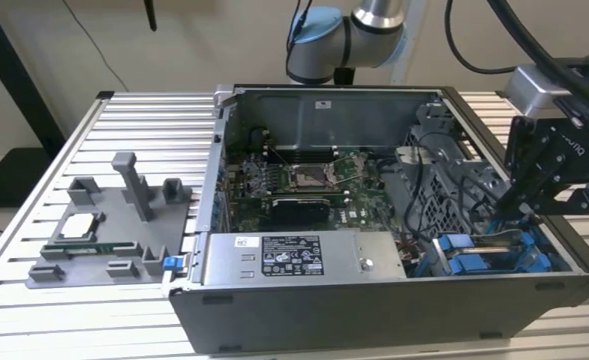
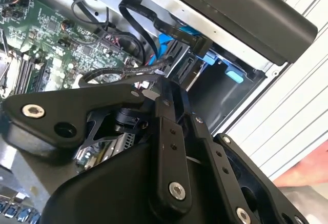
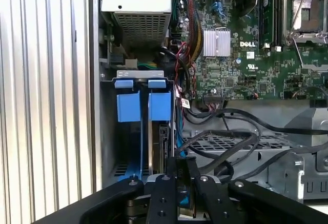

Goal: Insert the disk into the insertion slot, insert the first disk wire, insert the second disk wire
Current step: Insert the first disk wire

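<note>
The disk (image 3: 156,142) is judged to be already seated, standing on edge in the insertion slot (image 3: 138,74) at the corner of the open computer case (image 1: 374,307), beside the power supply (image 1: 294,259). The gripper (image 1: 515,206) is lowered over that bay, close to loose black cables (image 3: 225,147). How far it is open, and whether a wire is held, cannot be told. Neither disk wire can be confirmed as plugged in, so both are taken as outstanding. The case is carried on a slatted aluminium table (image 1: 74,322), where a grey fixture (image 1: 114,225) is also set, and a plain beige wall is seen behind.
</note>
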### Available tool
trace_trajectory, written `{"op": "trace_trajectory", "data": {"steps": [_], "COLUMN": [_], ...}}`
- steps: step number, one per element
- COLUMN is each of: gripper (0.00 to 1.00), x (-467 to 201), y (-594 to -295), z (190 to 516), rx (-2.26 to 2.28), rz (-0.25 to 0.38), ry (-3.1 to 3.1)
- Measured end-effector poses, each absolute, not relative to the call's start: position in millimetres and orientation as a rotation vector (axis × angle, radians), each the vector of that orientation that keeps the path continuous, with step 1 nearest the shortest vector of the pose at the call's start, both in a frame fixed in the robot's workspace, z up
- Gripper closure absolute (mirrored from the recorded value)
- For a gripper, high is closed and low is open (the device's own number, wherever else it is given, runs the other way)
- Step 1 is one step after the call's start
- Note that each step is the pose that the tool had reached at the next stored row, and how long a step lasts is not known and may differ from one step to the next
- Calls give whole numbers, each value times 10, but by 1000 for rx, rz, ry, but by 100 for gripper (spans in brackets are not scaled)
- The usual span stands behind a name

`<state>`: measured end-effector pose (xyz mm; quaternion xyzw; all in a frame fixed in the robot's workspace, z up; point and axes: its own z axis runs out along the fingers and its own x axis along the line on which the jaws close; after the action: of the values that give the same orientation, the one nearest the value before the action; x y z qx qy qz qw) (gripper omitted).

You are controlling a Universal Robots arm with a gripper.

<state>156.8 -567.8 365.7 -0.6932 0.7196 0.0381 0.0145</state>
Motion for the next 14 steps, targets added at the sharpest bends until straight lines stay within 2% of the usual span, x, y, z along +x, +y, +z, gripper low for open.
{"op": "trace_trajectory", "data": {"steps": [14], "gripper": [100], "x": [1606], "y": [-5729], "z": [3543], "rx": [-2158], "rz": [119], "ry": [2240]}}
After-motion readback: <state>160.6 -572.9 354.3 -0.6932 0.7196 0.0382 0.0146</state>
